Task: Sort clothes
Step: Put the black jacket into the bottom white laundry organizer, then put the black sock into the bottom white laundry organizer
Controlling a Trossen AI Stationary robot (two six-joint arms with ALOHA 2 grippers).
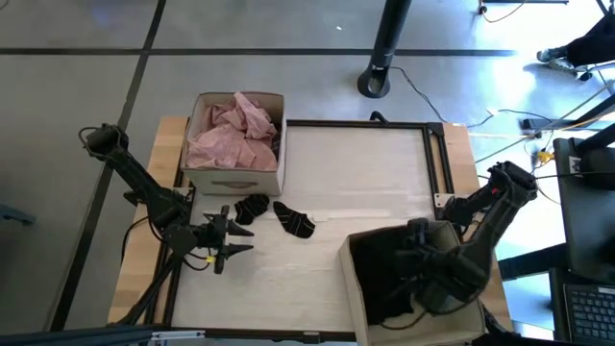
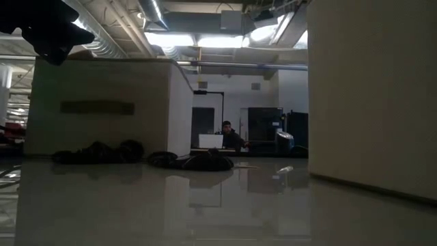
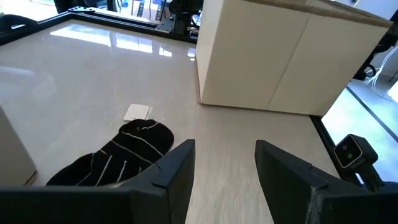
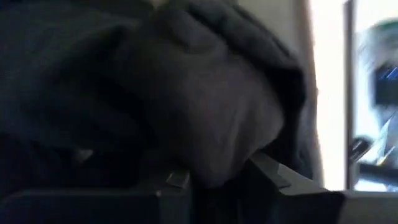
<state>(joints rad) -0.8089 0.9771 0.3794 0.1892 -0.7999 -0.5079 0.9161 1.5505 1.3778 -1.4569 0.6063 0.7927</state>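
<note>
Claw [image 4: 211, 177] of right arm buried in soft, dark fabric [image 4: 205, 106].

Camera sits right at desk [image 2: 136, 205] level, so the glossy top fills the whole lower half of the frame and mirrors the room. Left of centre there's a big pale box [image 2: 102, 109], with dark clothes [image 2: 102, 152] lying in a low heap along its base and another dark bundle [image 2: 198, 162] just right of it. A second box wall [image 2: 375, 96] takes up the right side. Dark arm part [image 2: 44, 24] pokes in at the upper left. Far back, a person [image 2: 229, 134] sits behind a laptop [image 2: 210, 141].
</note>
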